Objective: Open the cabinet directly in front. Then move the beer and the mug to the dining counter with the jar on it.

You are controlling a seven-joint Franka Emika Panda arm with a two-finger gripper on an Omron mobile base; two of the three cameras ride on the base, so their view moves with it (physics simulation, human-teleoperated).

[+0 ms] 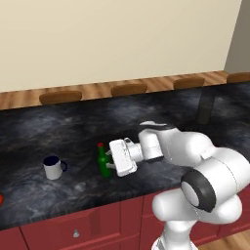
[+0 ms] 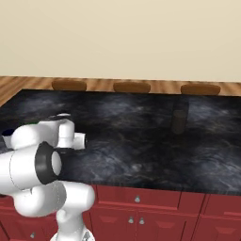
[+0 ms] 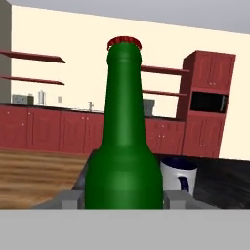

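Note:
The beer [image 1: 103,161], a dark-green bottle with a red cap, is held slightly tilted near the front of the black marbled dining counter [image 1: 146,122]. My gripper [image 1: 110,161] reaches in from its right and is shut on the bottle's body. In the hand view the beer [image 3: 124,146] rises between the two fingers [image 3: 71,197], which press on its sides. The white mug [image 1: 53,167] with a navy inside stands on the same counter, a short way left of the beer, and the mug [image 3: 178,178] peeks out behind it in the hand view. The cabinet is out of view.
A dark jar [image 1: 205,105] stands at the counter's far right. Brown stools [image 1: 129,89] line the far edge over a wooden floor. Red drawer fronts [image 1: 78,227] run below the near edge. A small red thing [image 1: 1,199] lies at the left edge.

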